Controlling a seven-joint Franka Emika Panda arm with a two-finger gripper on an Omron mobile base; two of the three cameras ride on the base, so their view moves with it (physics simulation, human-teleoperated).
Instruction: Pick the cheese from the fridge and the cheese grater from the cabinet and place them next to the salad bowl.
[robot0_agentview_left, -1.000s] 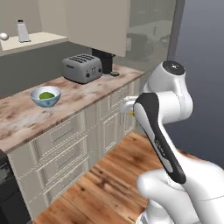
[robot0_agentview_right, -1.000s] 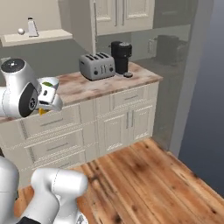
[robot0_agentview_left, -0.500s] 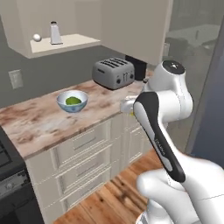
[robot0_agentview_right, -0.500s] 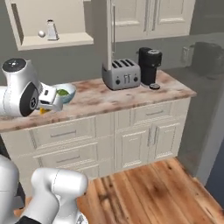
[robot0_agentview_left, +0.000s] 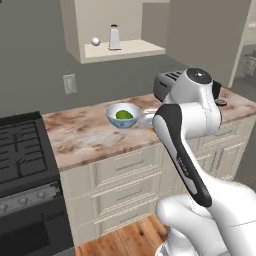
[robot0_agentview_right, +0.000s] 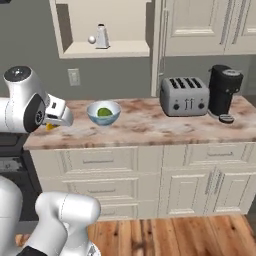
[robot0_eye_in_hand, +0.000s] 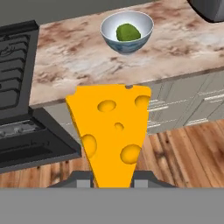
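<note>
- Gripper (robot0_eye_in_hand: 113, 183) is clenched on the cheese (robot0_eye_in_hand: 111, 131), an orange-yellow wedge with holes rising between the two finger tips in the hand view; in the right base view a sliver of orange shows below the white hand, just in front of the counter edge.
- Since a second ago both base views have swung: the stove (robot0_agentview_left: 22, 150) has come into the left base view, and the salad bowl (robot0_agentview_left: 124, 115) now sits near the middle instead of far left. That is the base driving, not the things moving.
- The cheese has stayed in the grip throughout.
- Judged from this, the robot is lining up with the marble counter (robot0_agentview_right: 150, 125) to set the cheese beside the bowl; that half of the task looks close to done.
- The cheese grater (robot0_agentview_right: 102, 36) stands on the shelf of the open cabinet (robot0_agentview_right: 67, 30), above the bowl, untouched; fetching it remains.
- Counts: one cheese wedge, one salad bowl with one green lump, one grater, one small white ball (robot0_agentview_right: 91, 39) beside it, one toaster (robot0_agentview_right: 186, 96), one coffee machine (robot0_agentview_right: 224, 91).
</note>
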